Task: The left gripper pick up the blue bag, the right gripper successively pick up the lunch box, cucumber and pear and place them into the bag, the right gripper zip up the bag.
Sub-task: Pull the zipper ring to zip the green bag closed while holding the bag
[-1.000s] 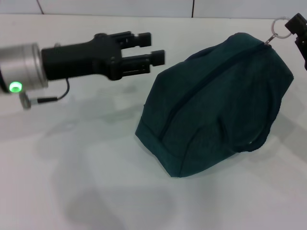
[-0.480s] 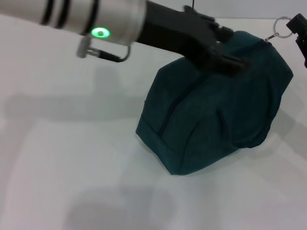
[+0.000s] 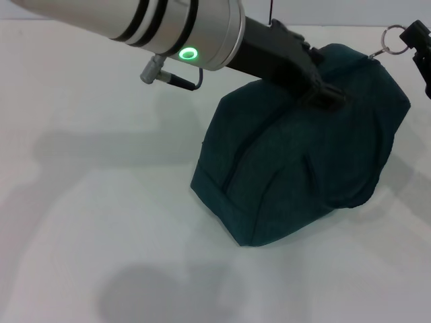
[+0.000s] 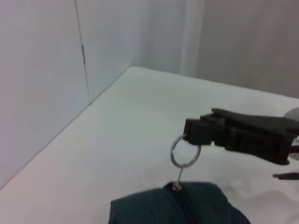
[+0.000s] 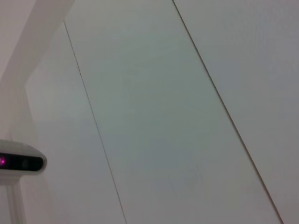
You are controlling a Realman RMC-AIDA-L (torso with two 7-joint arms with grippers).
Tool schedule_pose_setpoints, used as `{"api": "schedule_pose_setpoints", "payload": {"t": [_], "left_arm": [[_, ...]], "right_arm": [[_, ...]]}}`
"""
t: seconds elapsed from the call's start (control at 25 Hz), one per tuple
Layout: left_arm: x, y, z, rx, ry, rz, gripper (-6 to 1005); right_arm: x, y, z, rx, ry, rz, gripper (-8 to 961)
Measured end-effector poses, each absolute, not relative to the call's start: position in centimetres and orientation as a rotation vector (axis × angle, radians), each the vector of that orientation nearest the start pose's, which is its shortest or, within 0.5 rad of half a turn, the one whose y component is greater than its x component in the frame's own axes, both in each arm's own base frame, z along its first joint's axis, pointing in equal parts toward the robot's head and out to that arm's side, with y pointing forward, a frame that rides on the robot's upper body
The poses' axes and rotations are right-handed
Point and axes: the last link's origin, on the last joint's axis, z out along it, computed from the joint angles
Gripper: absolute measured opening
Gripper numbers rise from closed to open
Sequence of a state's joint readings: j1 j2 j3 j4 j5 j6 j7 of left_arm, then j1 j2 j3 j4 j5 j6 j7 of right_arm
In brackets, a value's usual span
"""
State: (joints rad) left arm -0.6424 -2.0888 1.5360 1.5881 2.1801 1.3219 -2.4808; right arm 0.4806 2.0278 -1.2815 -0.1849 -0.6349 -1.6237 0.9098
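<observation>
Head view shows the blue bag (image 3: 303, 148) zipped shut on the white worktop (image 3: 101, 222), bulging upward. The left tool (image 3: 326, 94) presses onto the bag's top; it is open. The right tool (image 4: 191, 132) pinches the silver zipper ring (image 4: 183, 151) at the bag's far corner.

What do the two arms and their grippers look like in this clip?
The left arm is a silver cylinder with three black bands, a green-lit ring and a small grey plug with a thin black cable, ending in the matte black left gripper. The right gripper is black and blocky too; its arm is barely visible.
</observation>
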Motion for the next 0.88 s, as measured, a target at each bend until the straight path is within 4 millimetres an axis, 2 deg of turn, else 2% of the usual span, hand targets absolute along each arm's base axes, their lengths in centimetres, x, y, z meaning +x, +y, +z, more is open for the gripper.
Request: {"api": "schedule_pose_setpoints", "payload": {"t": [0.24,0.4,0.88], "left_arm": [[-4.7,34.4,-1.8,-2.852,-0.493,-0.209,697],[-5.2,33.9,-1.8,-2.862,-0.473,-0.266,696],[-5.4,34.5,-1.9,-2.866,-0.426,-0.247,308]], "right_arm": [[25.1,32.4,1.4,-2.018,0.519,1.463,7],[25.1,32.4,1.3,-2.022,0.521,1.460,7],[25.0,32.4,1.3,-2.028,0.532,1.464,6]]}}
